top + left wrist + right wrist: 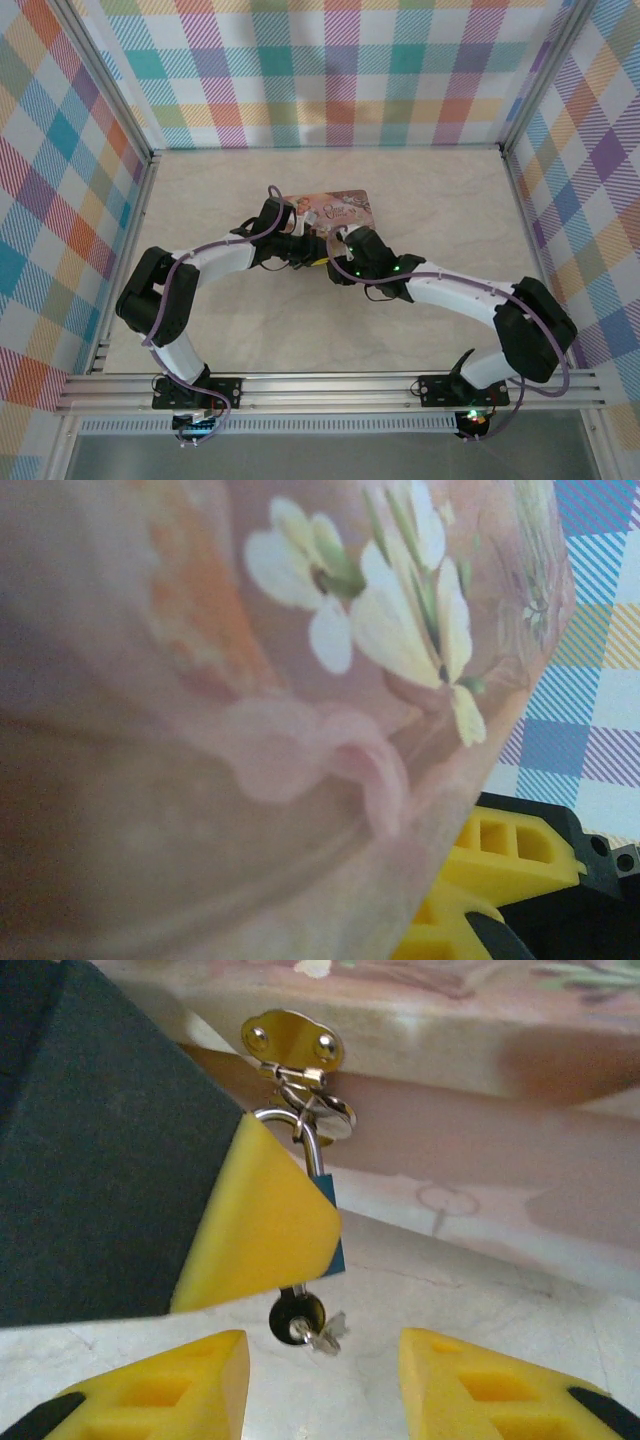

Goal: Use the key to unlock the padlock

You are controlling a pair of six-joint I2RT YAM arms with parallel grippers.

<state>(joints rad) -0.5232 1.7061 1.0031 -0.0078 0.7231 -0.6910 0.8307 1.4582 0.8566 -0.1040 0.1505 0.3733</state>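
right jaws apart just below key, left jaws seemingly clamped on padlock, open table around

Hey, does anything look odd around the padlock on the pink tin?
Nothing looks damaged. One oddity: the key sits in the hanging padlock with nothing holding it, just ahead of the open right gripper. A yellow fingertip hides most of the lock's body.

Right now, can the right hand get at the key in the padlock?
Probably yes. The key hangs from the padlock's underside, straight ahead of the right hand's open fingers, with nothing between. The left hand pinches the padlock body above it, clear of the key.
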